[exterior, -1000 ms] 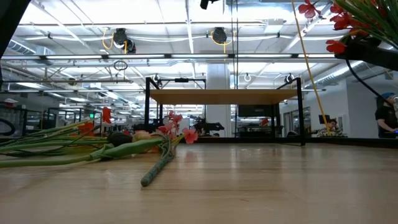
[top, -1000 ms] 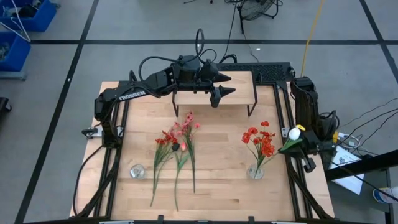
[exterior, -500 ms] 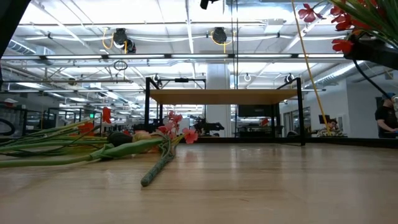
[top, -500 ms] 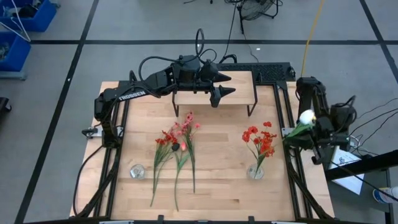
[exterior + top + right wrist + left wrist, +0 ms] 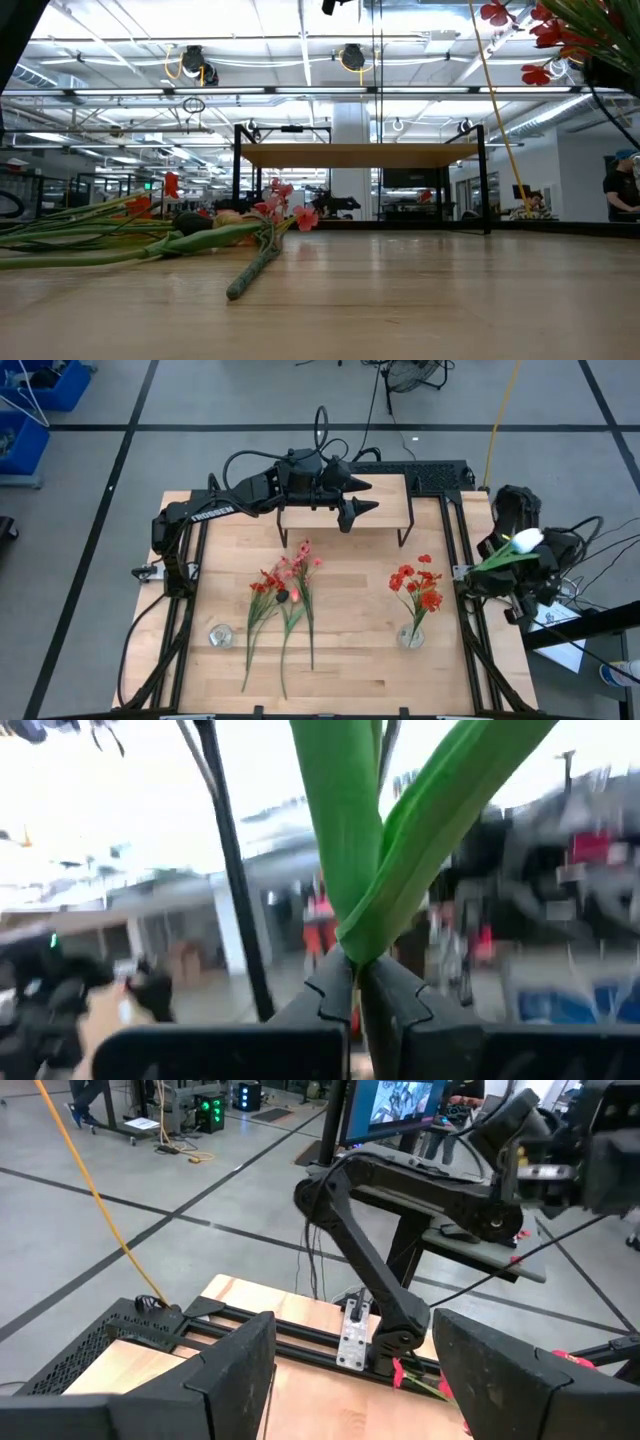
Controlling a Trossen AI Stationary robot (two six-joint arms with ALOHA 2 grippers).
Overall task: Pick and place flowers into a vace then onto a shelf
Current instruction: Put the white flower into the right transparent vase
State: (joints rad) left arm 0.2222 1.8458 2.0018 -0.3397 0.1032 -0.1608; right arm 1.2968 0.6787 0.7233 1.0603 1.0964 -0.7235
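Blue bins (image 5: 30, 405) sit on the grey floor beside the table. A yellow cable (image 5: 500, 410) runs across that floor. A person (image 5: 620, 195) stands far behind.

Premises present as an industrial robotics laboratory: grey concrete floor (image 5: 90, 510) marked with dark lines, exposed ceiling pipework and strip lights (image 5: 300, 60), a stand-mounted monitor (image 5: 395, 1105), blue storage bins (image 5: 30, 400), and trailing cables (image 5: 400, 380).
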